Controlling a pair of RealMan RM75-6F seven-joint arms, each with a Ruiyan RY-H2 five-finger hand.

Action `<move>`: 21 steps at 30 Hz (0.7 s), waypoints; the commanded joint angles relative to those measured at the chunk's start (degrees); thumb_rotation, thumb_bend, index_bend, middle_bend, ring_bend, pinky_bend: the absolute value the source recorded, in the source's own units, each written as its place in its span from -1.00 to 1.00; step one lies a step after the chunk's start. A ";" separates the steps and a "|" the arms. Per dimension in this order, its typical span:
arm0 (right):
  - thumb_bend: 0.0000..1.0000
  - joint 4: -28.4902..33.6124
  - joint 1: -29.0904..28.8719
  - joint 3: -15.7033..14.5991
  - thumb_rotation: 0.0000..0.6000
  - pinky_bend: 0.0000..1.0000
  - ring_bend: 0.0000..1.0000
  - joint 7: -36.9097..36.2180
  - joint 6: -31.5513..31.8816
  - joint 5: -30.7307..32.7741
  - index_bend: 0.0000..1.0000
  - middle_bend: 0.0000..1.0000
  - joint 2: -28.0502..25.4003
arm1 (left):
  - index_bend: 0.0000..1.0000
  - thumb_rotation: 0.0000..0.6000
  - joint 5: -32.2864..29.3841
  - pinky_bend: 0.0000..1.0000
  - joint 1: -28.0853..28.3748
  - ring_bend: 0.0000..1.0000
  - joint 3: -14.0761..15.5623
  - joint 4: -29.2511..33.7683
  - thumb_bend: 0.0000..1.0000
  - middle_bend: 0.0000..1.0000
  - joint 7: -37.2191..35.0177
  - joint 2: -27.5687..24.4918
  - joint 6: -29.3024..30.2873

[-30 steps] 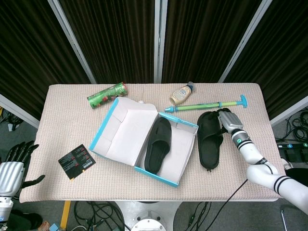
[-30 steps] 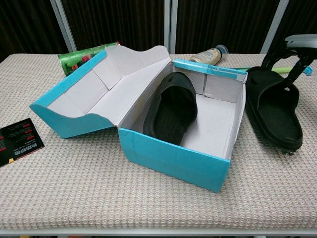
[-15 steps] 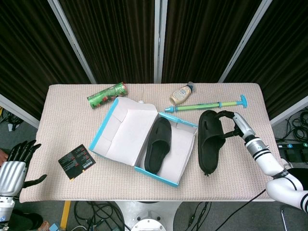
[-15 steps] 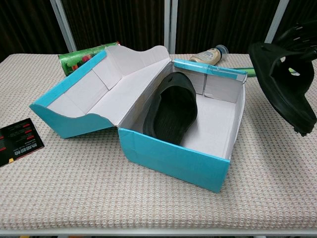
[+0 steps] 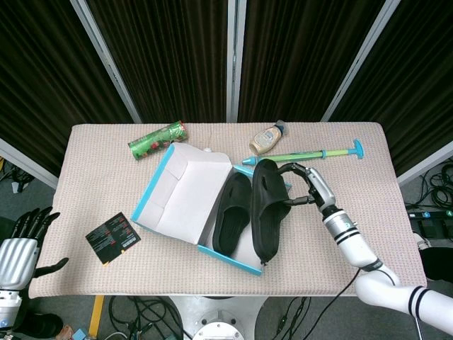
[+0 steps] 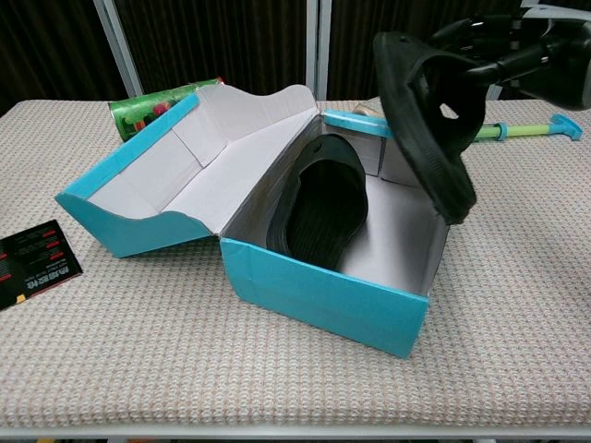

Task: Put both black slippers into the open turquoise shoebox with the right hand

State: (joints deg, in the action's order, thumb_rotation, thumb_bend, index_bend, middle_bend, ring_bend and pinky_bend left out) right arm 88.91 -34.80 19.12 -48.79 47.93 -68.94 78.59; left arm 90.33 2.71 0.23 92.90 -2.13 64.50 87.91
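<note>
In the head view, the second black slipper [image 5: 265, 209] is held on edge by the right hand [image 5: 306, 188], whose fingers [image 5: 290, 201] are hooked through its strap. It is carried above the right part of the open turquoise shoebox [image 5: 165, 185], beside the first black slipper [image 5: 233, 212], which lies inside the box along its left half. The left hand [image 5: 23, 244] is seen at the lower left corner, off the desk [image 5: 368, 234], its fingers spread and holding nothing. On the desk, a green can [image 5: 157, 139] lies behind the box, a sauce bottle [image 5: 267, 138] and a long green syringe-like toy [image 5: 304, 155] lie behind the held slipper, and a black card [image 5: 112, 237] lies to the left of the box.

In the chest view, the held slipper [image 6: 422, 120] is seen tilted steeply, heel end lowest, above the box's right end wall [image 6: 440, 242], with the right hand [image 6: 517, 57] gripping its strap from the right. The first slipper [image 6: 320, 204] rests against the box's inner left side.
</note>
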 commanded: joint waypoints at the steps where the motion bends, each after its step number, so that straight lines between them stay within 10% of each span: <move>1: -0.87 -0.04 -0.09 -0.01 1.00 -1.00 -0.71 6.75 4.82 6.03 -0.25 -0.14 7.15 | -0.71 1.00 -0.04 -0.82 0.14 -0.95 0.00 -0.16 -0.89 -0.87 -0.10 0.13 -0.25; 21: -0.86 -13.53 -0.83 1.04 1.00 -1.00 -0.82 20.21 10.22 9.77 -0.41 -0.28 21.54 | -0.71 1.00 -0.09 -0.82 0.23 -0.95 -0.01 -1.88 -0.89 -0.87 -1.92 0.90 -0.36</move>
State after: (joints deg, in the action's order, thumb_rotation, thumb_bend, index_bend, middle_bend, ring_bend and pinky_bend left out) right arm 76.91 -35.08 19.47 -28.63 59.04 -58.87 99.63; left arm 90.24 2.95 0.23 91.03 -4.04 65.40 87.55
